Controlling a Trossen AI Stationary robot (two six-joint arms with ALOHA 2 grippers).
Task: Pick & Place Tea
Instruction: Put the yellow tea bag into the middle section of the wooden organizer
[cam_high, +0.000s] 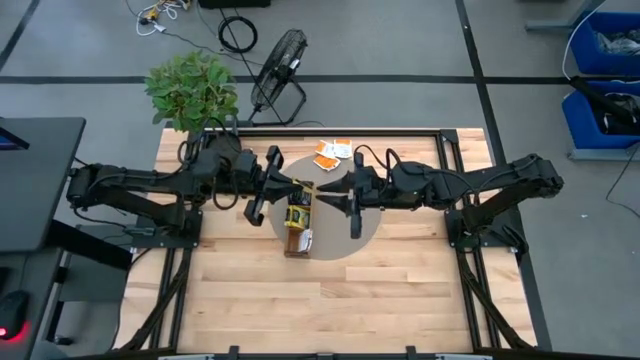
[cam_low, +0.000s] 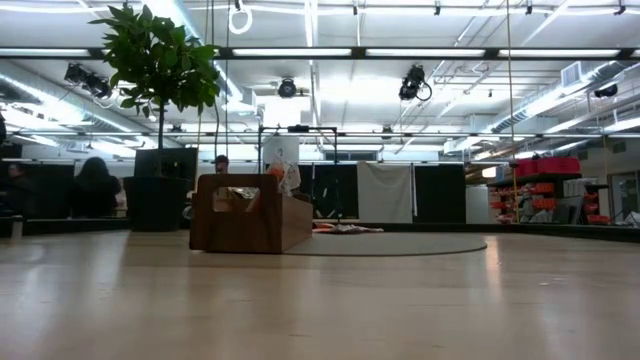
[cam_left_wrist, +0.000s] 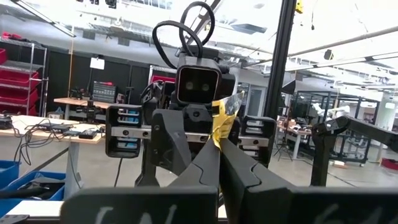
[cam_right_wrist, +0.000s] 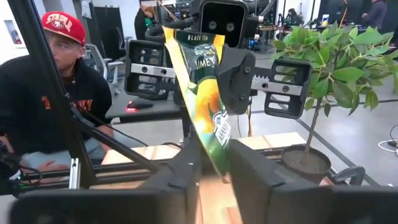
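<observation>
A yellow-green tea sachet (cam_right_wrist: 208, 99) hangs in the air between both grippers, above the far end of the long brown wooden tray (cam_high: 297, 243) on the round grey mat. My left gripper (cam_high: 291, 188) reaches it from the table's left, my right gripper (cam_high: 322, 190) from the right. Only the left is shut on it; the right is still closing. More sachets (cam_high: 297, 215) lie inside the tray. A few orange-and-white sachets (cam_high: 333, 151) lie flat on the table beyond the mat. The low view shows the tray (cam_low: 250, 212) end-on. My left gripper pinches the yellow-green sachet between its two fingers at one edge (cam_left_wrist: 220, 127), coming level from the table's left. The sachet is lifted clear and stands on edge. My right gripper is closing its fingers on the same sachet at the lower end (cam_right_wrist: 214, 158), level from the table's right. The sachet rises tilted from the fingers, clear of the tray.
A potted plant (cam_high: 192, 88) stands at the table's far left corner, with a floor fan (cam_high: 278, 70) beyond the far edge. A person in a red cap (cam_right_wrist: 50, 93) sits off the table's left side. Bare wood fills the near half of the table (cam_high: 330, 300).
</observation>
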